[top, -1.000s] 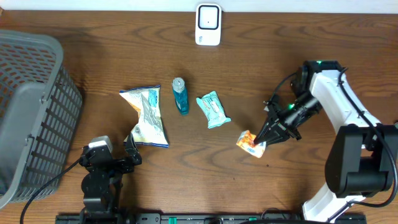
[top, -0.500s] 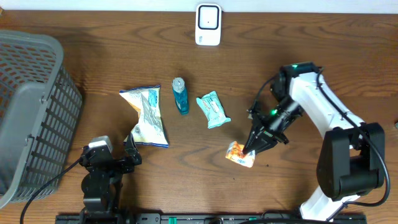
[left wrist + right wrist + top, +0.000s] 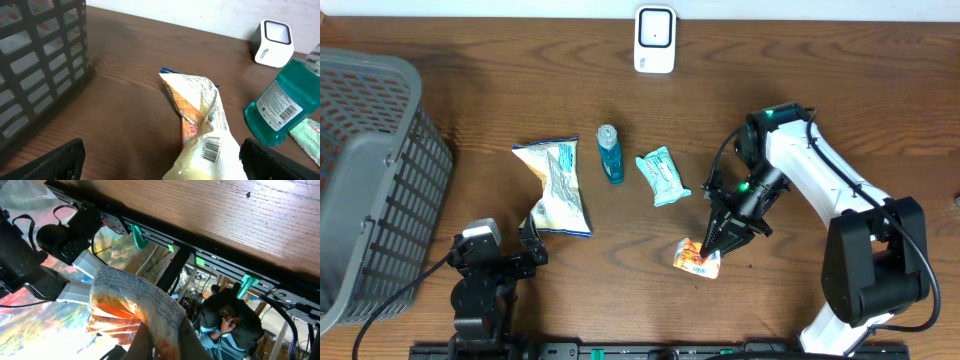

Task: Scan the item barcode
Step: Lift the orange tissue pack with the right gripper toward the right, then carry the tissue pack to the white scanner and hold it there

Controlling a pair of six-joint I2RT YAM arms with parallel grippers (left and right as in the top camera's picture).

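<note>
basket (image 3: 370,180) at table's left | chip bag (image 3: 558,188) just ahead of my left gripper (image 3: 533,243), jaws wide, holding nothing | scanner (image 3: 654,40) at far edge | my right gripper (image 3: 710,245) clamps one end of orange packet (image 3: 696,260), the rest jutting past the jaws, well apart from scanner

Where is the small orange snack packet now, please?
Overhead, the small orange snack packet is pinched in the right arm's fingers, right of centre, just front-right of the pale teal wrapped pack.
</note>
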